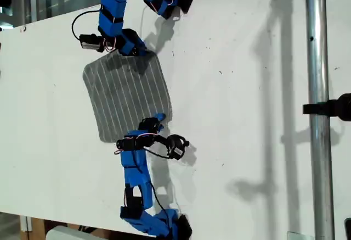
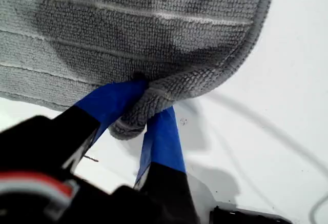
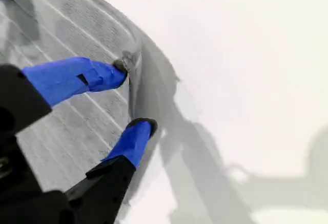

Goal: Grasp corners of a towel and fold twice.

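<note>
The towel (image 1: 128, 97) lies flat, unfolded, on the desk (image 1: 247, 113). My first pincer (image 2: 146, 112) pinches one corner (image 2: 134, 115); my second pincer (image 3: 134, 97) straddles another, jaws apart. Both folds remain.

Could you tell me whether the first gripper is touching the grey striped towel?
Touching. In the first wrist view, my first gripper has both blue fingers pressed against a bunched fold at the edge of the soft grey striped towel, pinching it between them.

Both arms (image 1: 118, 9) (image 1: 137, 179) are showing bright blue printed links with black motor blocks and thin black and red cables looping off them. The first gripper (image 2: 146, 112) is wearing blue fingers on a black body; the second gripper (image 3: 134, 98), somewhat blurred, seems dark-tipped.
</note>
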Controlling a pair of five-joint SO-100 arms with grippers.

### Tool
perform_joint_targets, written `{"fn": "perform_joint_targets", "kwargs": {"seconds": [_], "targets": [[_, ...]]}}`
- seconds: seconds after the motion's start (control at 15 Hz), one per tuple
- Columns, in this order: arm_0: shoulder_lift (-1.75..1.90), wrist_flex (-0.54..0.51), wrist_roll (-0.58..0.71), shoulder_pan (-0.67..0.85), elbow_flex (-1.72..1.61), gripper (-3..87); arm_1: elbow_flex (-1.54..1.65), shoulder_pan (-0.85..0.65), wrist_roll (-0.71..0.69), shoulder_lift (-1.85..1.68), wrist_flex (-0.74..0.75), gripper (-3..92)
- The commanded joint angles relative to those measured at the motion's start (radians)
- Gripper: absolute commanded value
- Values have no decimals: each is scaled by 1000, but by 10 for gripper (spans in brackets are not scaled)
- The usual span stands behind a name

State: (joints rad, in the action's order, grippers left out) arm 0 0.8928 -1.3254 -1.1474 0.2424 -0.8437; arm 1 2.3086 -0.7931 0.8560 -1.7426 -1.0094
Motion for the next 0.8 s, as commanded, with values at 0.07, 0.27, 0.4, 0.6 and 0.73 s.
{"fn": "perform_joint_targets", "kwargs": {"seconds": [0.07, 0.27, 0.4, 0.6, 0.73], "targets": [[98, 255, 69, -32, 43, 156, -43, 0, 9, -15, 9, -2], [-78, 422, 21, -41, 48, 157, -41, 2, 11, -15, 8, -2], [-161, 367, -89, -35, 55, 142, -40, -2, 9, -20, 5, -2], [-147, 117, -104, -8, 52, 176, -43, 3, 12, -26, 5, -2], [-146, 2, -106, -5, 48, 184, -43, 6, 17, -32, 6, -2]]}}
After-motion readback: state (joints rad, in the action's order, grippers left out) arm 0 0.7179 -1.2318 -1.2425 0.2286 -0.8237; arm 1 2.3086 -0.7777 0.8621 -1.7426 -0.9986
